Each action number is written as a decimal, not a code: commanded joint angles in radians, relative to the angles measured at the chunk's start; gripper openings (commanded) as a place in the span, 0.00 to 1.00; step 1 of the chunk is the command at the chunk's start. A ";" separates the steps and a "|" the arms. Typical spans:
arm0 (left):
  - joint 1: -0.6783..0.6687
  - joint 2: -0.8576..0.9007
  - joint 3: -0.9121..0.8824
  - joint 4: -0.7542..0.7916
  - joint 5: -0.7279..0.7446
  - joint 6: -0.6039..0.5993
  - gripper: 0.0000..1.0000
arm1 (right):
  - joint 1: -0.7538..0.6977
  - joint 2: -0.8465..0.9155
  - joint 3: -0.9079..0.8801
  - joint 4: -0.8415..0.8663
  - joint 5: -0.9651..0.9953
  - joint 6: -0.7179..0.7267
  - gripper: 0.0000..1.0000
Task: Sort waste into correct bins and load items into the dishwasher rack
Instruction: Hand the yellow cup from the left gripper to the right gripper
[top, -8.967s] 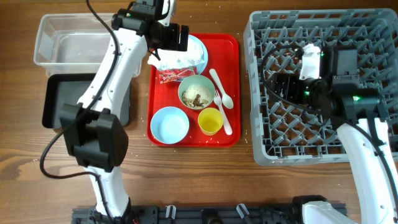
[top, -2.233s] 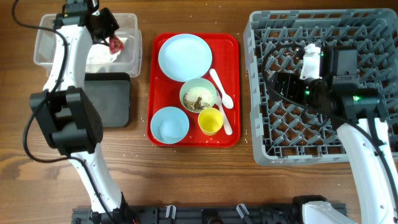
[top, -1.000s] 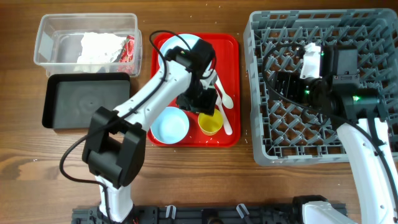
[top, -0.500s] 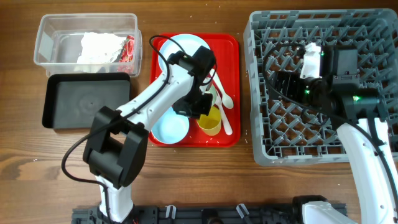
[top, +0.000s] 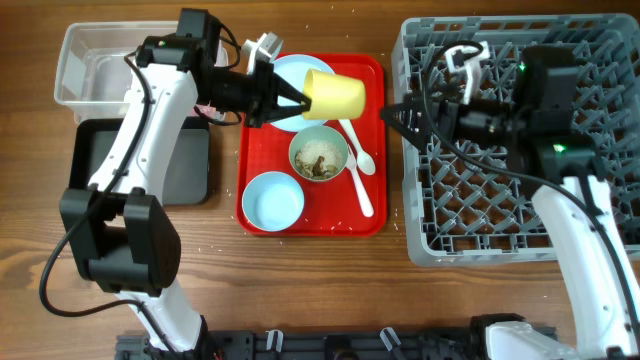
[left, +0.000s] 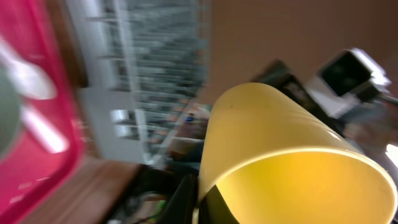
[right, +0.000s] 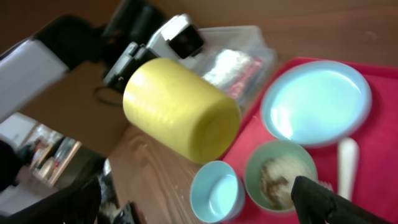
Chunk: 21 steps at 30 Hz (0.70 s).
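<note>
While the left tool (top: 285, 100) clasps the yellow cup (top: 335, 93) above the plate (top: 300, 66), the right tool (top: 396, 112) seemingly gapes.

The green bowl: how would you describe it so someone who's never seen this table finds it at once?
Start at the red tray in the middle of the table, left of the big grey rack. The green bowl sits near the tray's centre, diagonally up and right of the blue bowl. Unlike the empty blue one, it holds brownish scraps and rice.
</note>
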<state>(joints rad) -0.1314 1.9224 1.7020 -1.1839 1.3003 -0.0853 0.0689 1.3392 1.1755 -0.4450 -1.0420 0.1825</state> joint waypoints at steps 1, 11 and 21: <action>0.002 -0.023 0.015 -0.007 0.232 0.032 0.04 | 0.060 0.055 -0.007 0.096 -0.143 -0.022 1.00; -0.002 -0.023 0.015 -0.164 0.251 0.034 0.04 | 0.184 0.150 -0.007 0.465 -0.112 0.085 0.94; -0.002 -0.023 0.015 -0.164 0.217 0.034 0.27 | 0.166 0.150 -0.007 0.507 -0.108 0.145 0.51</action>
<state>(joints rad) -0.1314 1.9221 1.7039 -1.3472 1.5242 -0.0643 0.2520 1.4784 1.1656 0.0559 -1.1442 0.2989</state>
